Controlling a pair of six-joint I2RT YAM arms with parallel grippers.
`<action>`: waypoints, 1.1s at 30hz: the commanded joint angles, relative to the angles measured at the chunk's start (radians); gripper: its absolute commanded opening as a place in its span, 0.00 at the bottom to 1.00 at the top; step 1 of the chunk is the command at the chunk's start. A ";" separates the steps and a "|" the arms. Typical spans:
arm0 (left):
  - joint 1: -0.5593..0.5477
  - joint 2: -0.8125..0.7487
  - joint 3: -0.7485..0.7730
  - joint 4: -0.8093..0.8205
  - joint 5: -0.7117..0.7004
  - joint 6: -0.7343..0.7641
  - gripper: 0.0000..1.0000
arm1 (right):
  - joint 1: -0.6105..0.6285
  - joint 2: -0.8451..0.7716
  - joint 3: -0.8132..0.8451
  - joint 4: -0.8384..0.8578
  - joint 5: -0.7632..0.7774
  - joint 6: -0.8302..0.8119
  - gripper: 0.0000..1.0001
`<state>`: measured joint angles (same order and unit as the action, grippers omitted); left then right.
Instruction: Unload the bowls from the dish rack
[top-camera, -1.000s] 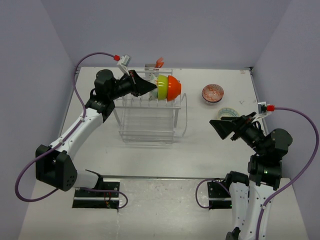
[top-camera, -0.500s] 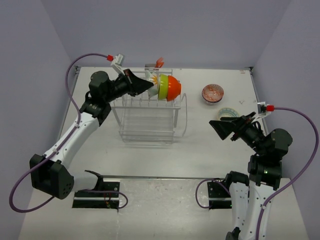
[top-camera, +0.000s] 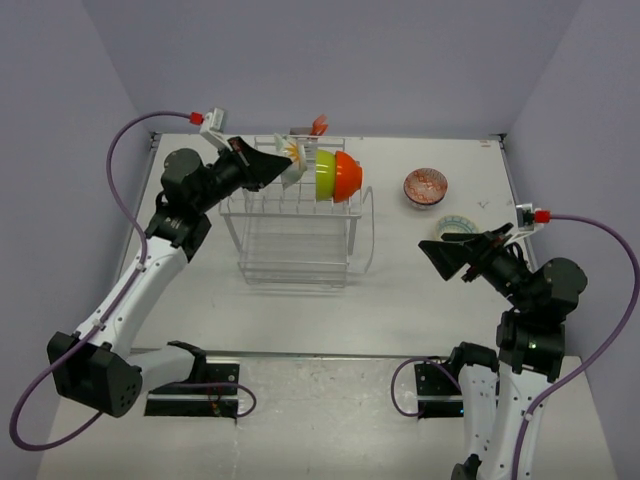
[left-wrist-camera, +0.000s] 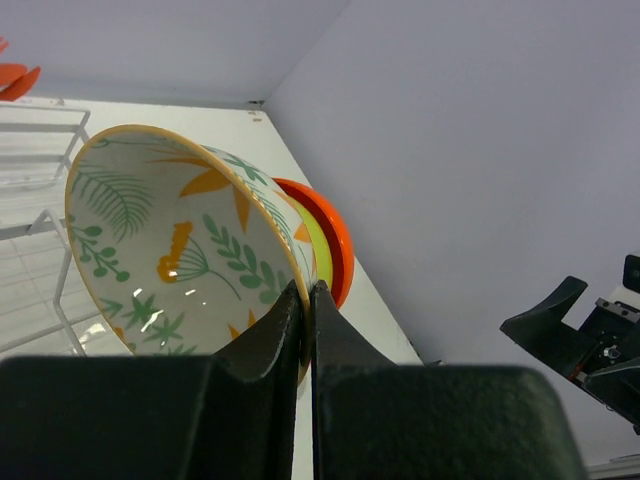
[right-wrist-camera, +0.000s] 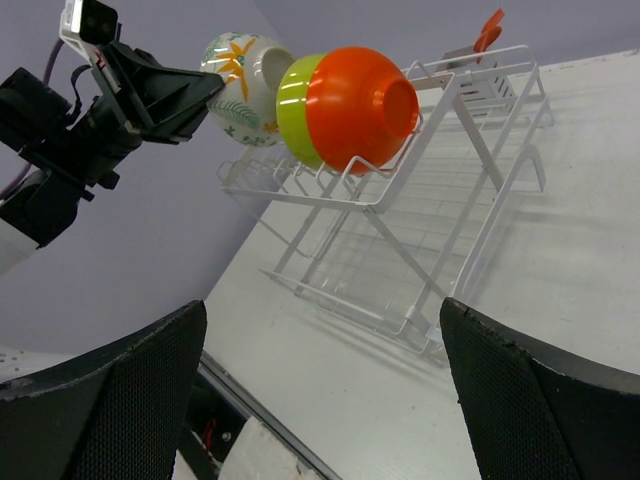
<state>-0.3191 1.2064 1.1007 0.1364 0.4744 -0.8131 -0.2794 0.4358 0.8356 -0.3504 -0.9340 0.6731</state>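
Glazed ceramic is judged hard, slippery, brittle and fairly light, so the pale floral bowl is best taken by its rim. Left of centre in the upper part of the overhead view, it is held on edge at the top tier of the dish rack. Its rim is pinched between the nearly closed fingers of the left gripper. Just right of it, the lime green bowl and orange bowl are nested among the prongs. At far right, the right gripper is spread wide, with nothing held.

We note small orange object, kind unclear, just past left claw, toward back wall. Pale table beneath claw; lilac walls around.
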 joint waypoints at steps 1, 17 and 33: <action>0.006 -0.103 0.030 0.065 -0.031 0.101 0.00 | 0.002 0.001 0.051 0.010 -0.020 0.005 0.99; -0.925 -0.053 0.340 -0.597 -0.603 1.052 0.00 | 0.087 0.236 0.681 -0.517 0.300 -0.239 0.94; -1.253 0.266 0.402 -0.914 -0.884 1.146 0.00 | 0.611 0.360 0.438 -0.803 0.612 -0.395 0.79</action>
<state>-1.5604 1.5024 1.4334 -0.7788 -0.3714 0.2768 0.2741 0.7624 1.3094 -1.1114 -0.3939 0.3035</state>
